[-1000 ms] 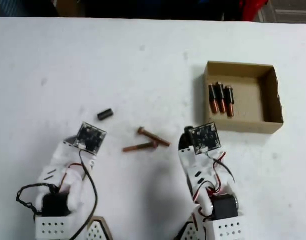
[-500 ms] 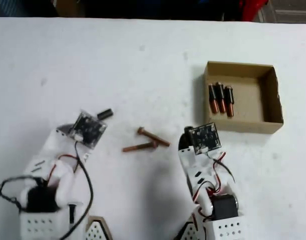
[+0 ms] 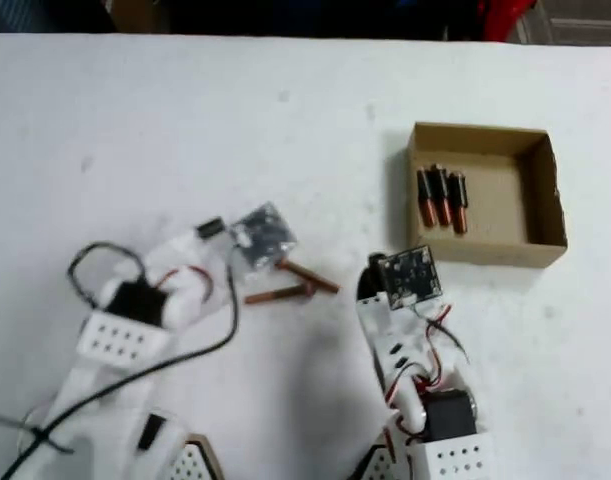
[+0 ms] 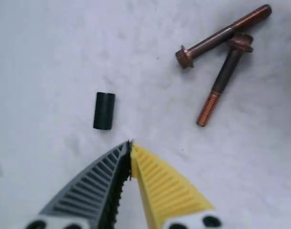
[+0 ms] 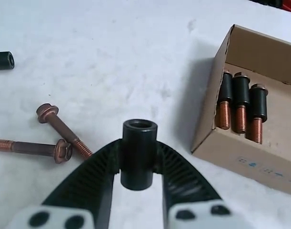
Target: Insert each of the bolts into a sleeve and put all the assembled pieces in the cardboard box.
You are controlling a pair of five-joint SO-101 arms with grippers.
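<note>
Bright, even light washes the white table (image 3: 285, 120); a soft shadow lies beside the box (image 5: 208, 112), toward the loose bolts (image 5: 65, 132).

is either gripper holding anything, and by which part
The right gripper holds a black sleeve upright, pinched around its middle. The left gripper is shut and holds nothing.

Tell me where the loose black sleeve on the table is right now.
The loose sleeve lies on the table left of the two bare bolts in the high view, just ahead of the shut fingers of the left gripper, not touching them.
</note>
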